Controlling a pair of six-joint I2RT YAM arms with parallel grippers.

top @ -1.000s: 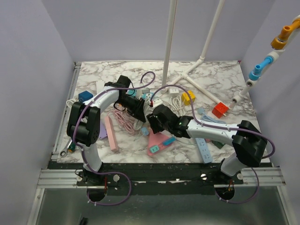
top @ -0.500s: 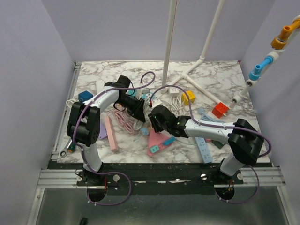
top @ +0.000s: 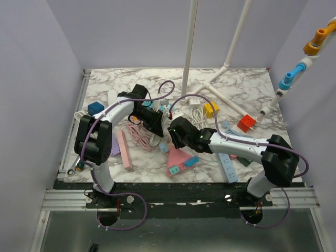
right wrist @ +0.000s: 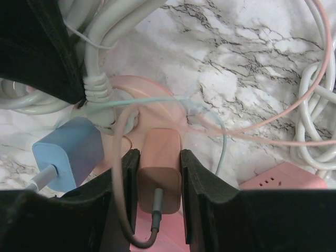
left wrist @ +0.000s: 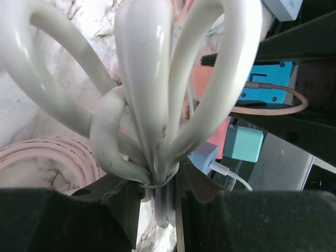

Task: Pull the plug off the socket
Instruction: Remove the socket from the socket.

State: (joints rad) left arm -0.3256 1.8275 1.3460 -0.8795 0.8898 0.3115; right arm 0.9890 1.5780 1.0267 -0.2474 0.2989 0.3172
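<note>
A salmon-pink plug (right wrist: 159, 176) with a brown cable stands in a pink socket block (right wrist: 167, 118). My right gripper (right wrist: 159, 157) is shut on it, one pad pressed to each side. From above, that gripper (top: 176, 134) covers the plug at the far tip of the pink triangular socket (top: 179, 160). Just left of it, my left gripper (top: 154, 123) is shut on a tied bundle of white cable (left wrist: 149, 105), whose loops fan out above the jaws. A light blue charger (right wrist: 71, 152) sits in the same socket, left of the plug.
Cables and sockets crowd the marble table: a pink power strip (top: 124, 149), a pink cable coil (top: 137, 134), a blue strip (top: 227, 167), yellow (top: 211, 108) and red (top: 245, 123) cube sockets, and a white pole (top: 188, 47). Another pink strip (right wrist: 283, 178) lies right of the plug.
My right gripper has closed onto the pink plug and stayed nearly in place over the socket. The left arm has held still on the cable bundle.
</note>
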